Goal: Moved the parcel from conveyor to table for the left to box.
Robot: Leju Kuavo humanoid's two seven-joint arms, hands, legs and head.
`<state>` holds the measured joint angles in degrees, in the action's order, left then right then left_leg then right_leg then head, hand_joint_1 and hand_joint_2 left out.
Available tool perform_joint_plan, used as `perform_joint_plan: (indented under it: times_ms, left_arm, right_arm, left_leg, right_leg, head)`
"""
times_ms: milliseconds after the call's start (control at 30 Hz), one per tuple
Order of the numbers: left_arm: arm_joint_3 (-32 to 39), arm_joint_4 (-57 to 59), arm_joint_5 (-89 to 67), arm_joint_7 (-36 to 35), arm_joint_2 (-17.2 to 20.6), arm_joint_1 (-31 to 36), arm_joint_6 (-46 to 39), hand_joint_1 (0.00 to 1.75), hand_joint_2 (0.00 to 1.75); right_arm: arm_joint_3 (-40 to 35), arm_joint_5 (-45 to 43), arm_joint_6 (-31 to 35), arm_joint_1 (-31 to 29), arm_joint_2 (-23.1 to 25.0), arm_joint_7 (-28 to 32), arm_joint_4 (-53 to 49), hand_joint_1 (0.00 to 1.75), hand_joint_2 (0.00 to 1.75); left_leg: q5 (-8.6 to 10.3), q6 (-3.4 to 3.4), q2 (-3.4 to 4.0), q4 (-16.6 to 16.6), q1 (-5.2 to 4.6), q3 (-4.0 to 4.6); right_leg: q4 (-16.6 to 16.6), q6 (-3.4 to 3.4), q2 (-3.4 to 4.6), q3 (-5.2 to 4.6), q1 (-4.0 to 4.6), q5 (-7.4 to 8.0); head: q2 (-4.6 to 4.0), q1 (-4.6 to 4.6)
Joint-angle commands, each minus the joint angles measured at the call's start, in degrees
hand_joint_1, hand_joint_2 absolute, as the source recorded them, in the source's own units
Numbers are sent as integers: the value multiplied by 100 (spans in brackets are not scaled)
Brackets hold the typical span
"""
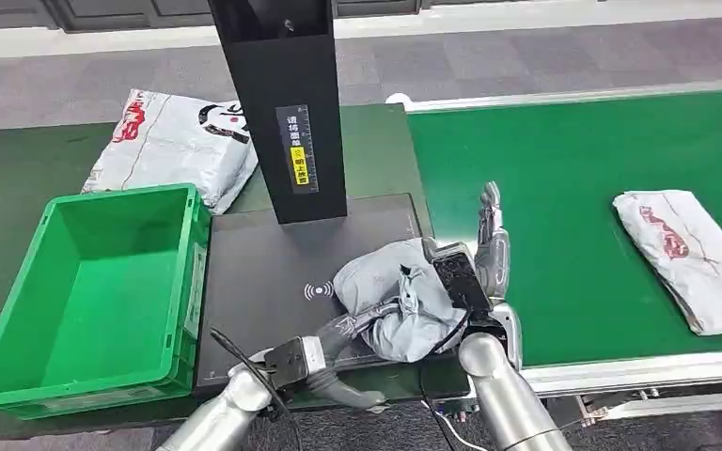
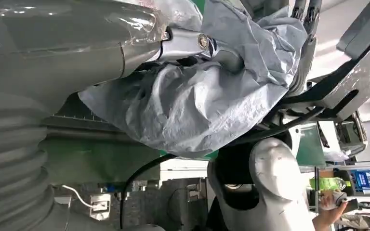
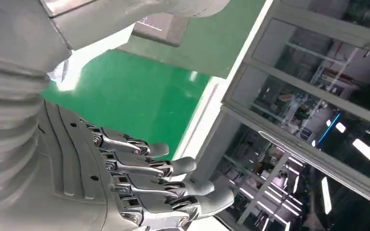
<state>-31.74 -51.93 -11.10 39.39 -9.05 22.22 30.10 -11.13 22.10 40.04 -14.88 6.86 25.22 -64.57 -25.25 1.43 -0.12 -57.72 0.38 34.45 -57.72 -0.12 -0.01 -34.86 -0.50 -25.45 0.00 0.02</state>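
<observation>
A crumpled grey parcel [image 1: 385, 282] [image 2: 197, 101] lies on the black scanner pad [image 1: 263, 272] in front of me. My left hand [image 1: 324, 352] [image 2: 77, 43] reaches in from the near edge and is still open at the parcel's left side, one side of the hand on the plastic and the other held clear. On the parcel's right side my right hand [image 1: 491, 249] [image 3: 139, 187] stands upright with its fingers stretched out, holding nothing. Its fingertips [image 2: 308, 29] show just past the parcel in the left wrist view. A green crate [image 1: 122, 195] stands left of the pad.
A black scanner post [image 1: 287, 103] rises from the back of the pad. Behind the crate lies a white printed parcel [image 1: 169, 141]. Another white parcel [image 1: 691, 254] rests on the green conveyor [image 1: 573, 169] at the right. A person's hand [image 2: 327, 211] shows in the background.
</observation>
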Motion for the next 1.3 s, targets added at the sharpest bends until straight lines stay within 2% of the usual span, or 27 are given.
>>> perform_joint_plan:
  times_ms: [33, 100, 233, 267, 300, 333, 433, 600, 700, 767, 1033, 1200, 1300]
  left_arm:
    - [-610, 745, -858, -617, -97, 426, -899, 175, 175]
    - [-703, 1171, -1173, -813, -294, 567, -1400, 175, 175]
    - [-350, 1860, -1087, -1108, -626, 850, -2211, 175, 175]
    - [-317, 1949, -1260, -1273, -647, 920, -2768, 175, 175]
    - [-30, 2007, -1332, -1527, -737, 977, -3667, 175, 175]
    - [50, 2130, -1295, -1612, -799, 1110, -3991, 175, 175]
    - [221, 2248, -1375, -1855, -842, 1363, -4596, 175, 175]
    - [370, 2371, -1548, -1819, -908, 1610, -5602, 175, 175]
    - [513, 2348, -1468, -1867, -909, 1743, -5724, 175, 175]
    - [529, 2335, -1732, -1950, -857, 1872, -6454, 175, 175]
    - [1089, 1818, -1850, -2066, -391, 2496, -6922, 175, 175]
    - [1522, 946, -2197, -2120, -137, 2319, -6922, 175, 175]
    - [2388, -47, -2882, -2103, -11, 2063, -7010, 175, 175]
  right_arm:
    - [410, 60, -4, -126, 144, -44, 45, 0, 175]
    - [493, 85, -4, -107, 155, -62, -18, 0, 175]
    - [537, 50, -4, -109, 142, -55, -30, 0, 175]
    - [575, 59, -4, -95, 163, -20, -42, 0, 175]
    - [613, 70, -4, -67, 192, 54, -84, 0, 175]
    - [605, 53, -4, -58, 203, 79, -96, 0, 175]
    - [517, 23, -4, -116, 213, 142, -80, 0, 175]
    - [318, 27, -4, -113, 277, 243, -250, 0, 175]
    - [72, -4, -4, -126, 260, 216, -384, 0, 175]
    - [-51, 97, -4, -95, 325, 244, -490, 0, 175]
    - [-179, 205, -4, 177, 358, 112, -711, 0, 175]
    - [-25, 88, -4, 288, 293, 146, -701, 0, 175]
    - [134, 102, -4, 442, 265, 155, -781, 0, 175]
  left_leg:
    - [0, -5, -7, 6, -2, -12]
    - [0, -5, -14, 5, -3, -11]
    - [3, -6, -17, 7, -2, -12]
    - [2, -4, -14, 2, -2, -4]
    - [3, -6, -11, 7, -4, -10]
    - [1, -4, -9, 2, -2, -5]
    - [3, -4, -12, 3, 0, -7]
    - [4, -3, -2, 4, 2, -8]
    - [2, -2, 1, -2, 0, 0]
    - [1, -1, 7, -1, 1, -2]
    - [2, -1, 8, -1, 5, -3]
    - [0, -1, 16, 2, 2, -8]
    - [1, -1, 13, 4, 2, -8]
  right_leg:
    - [7, 2, -8, 15, -2, -2]
    - [5, 2, -15, 16, -2, -5]
    - [10, 3, -19, 20, -2, -2]
    - [3, 2, -15, 10, -2, -1]
    - [8, 3, -13, 16, -4, 0]
    - [3, 2, -10, 11, -2, -1]
    - [6, 0, -15, 14, 0, 1]
    - [7, -2, -5, 12, 2, 4]
    - [-2, -3, -1, 1, 1, 3]
    - [-1, -3, 5, 2, 1, 4]
    - [0, -5, 6, 5, 6, 6]
    - [-1, -4, 16, 5, 4, 5]
    - [2, -4, 13, 7, 3, 4]
  head:
    - [0, 0]
    - [0, 0]
    - [0, 0]
    - [0, 0]
    - [0, 0]
    - [0, 2]
    - [0, 0]
    - [0, 0]
    - [0, 0]
    - [0, 0]
    - [0, 0]
    - [0, 0]
    - [0, 0]
